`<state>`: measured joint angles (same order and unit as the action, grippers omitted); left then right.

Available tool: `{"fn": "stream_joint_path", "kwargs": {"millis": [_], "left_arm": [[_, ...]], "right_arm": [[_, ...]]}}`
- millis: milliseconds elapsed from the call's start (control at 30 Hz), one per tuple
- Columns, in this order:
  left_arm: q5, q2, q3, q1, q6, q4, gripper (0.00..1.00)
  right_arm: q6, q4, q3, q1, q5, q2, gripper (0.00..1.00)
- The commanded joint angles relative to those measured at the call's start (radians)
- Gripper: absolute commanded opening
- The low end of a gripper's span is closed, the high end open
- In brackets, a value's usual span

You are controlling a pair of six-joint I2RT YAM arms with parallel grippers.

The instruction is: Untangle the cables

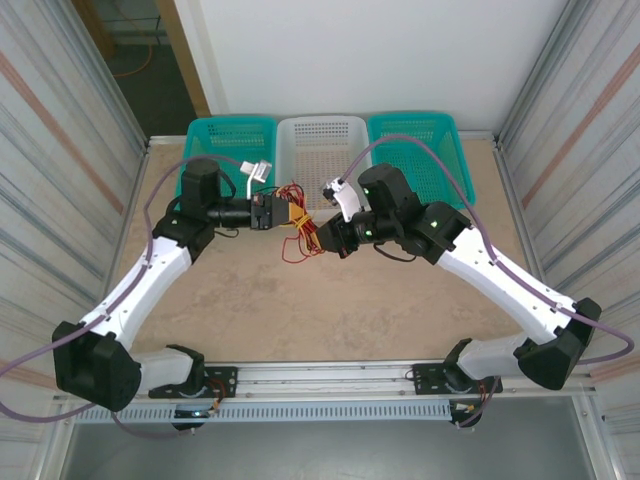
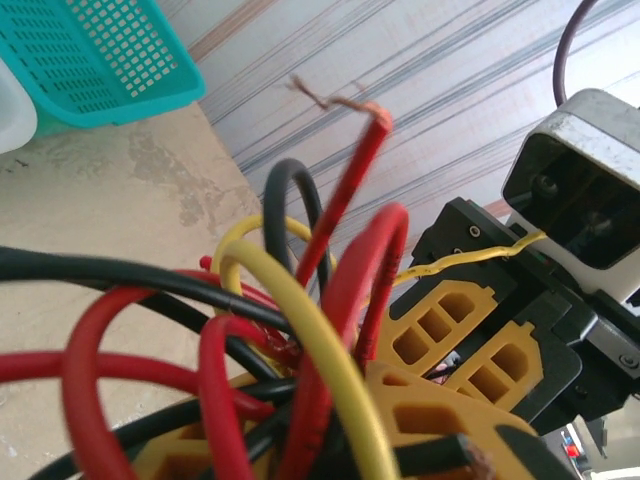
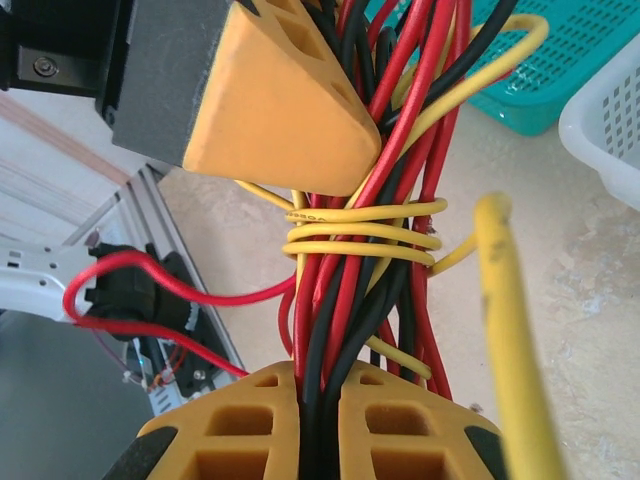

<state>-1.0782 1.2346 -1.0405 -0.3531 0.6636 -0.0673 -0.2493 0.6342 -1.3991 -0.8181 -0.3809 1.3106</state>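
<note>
Tabletop [image 1: 300,310]: beige. The two arms meet over its middle, in front of three baskets [image 1: 322,135] at the far edge.
Left hand [image 1: 283,213]: it reaches in from the left, and its orange fingers stand close together on one end of the bundle.
Right hand [image 3: 320,420]: its two yellow pads are pressed together on the other end, with red and black strands squeezed in the slit between them.
The cables [image 1: 300,232]: one small knot of red, black and yellow wires, stretched between the two hands. Loose loops hang below it, clear of the tabletop.
Handling, my judgement: light and thin, with smooth plastic skin that may slide through the pads. The wires are springy enough to keep their curls and soft enough to bend, so a hard pull probably only tightens the knot.
Where to hold, my judgement: on a single strand near its free end, not on the whole bundle.
Yellow wrap [image 3: 365,235]: a thin yellow wire goes several times around the other strands, like a tie. It seems the first thing to loosen.
Red tip [image 2: 375,120]: it is cut, with bare frayed copper showing, which looks fragile.
</note>
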Motion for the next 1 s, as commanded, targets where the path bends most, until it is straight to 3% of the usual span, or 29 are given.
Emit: {"fn": "stream_joint_path", "kwargs": {"millis": [0,100,133,233,300,400,467,533,600,667,967], "left_arm": [[-0.038,0.009,0.024,-0.003,0.057,0.143,0.13],[0.016,-0.009,0.042,-0.004,0.065,0.172,0.03],[0.049,-0.022,0.053,-0.003,0.061,0.173,0.01],[0.147,-0.061,0.088,0.005,0.062,0.172,0.0],[0.169,-0.07,0.118,0.02,0.097,0.211,0.0],[0.167,-0.059,0.152,0.029,0.174,0.296,0.0],[0.171,-0.058,0.186,0.028,0.226,0.386,0.0],[0.17,-0.058,0.2,0.028,0.255,0.432,0.0],[0.173,-0.058,0.199,0.023,0.265,0.449,0.0],[0.17,-0.056,0.191,0.015,0.269,0.452,0.0],[0.179,-0.062,0.183,0.014,0.275,0.429,0.0]], "right_arm": [[0.035,-0.048,-0.034,-0.018,-0.024,-0.005,0.0],[0.032,-0.041,-0.034,-0.019,0.052,-0.024,0.0],[0.029,-0.041,-0.029,-0.019,0.109,-0.04,0.05],[0.007,-0.097,0.03,-0.017,0.282,-0.121,0.52],[-0.024,-0.166,0.097,-0.014,0.425,-0.2,0.66],[-0.047,-0.322,0.241,0.002,0.483,-0.331,0.88],[-0.104,-0.363,0.283,0.047,0.432,-0.389,0.88],[-0.197,-0.348,0.261,0.15,0.233,-0.381,0.85],[-0.303,-0.351,0.226,0.256,-0.014,-0.33,0.74],[-0.349,-0.357,0.198,0.281,-0.135,-0.265,0.65],[-0.348,-0.358,0.144,0.199,-0.122,-0.154,0.6]]}}
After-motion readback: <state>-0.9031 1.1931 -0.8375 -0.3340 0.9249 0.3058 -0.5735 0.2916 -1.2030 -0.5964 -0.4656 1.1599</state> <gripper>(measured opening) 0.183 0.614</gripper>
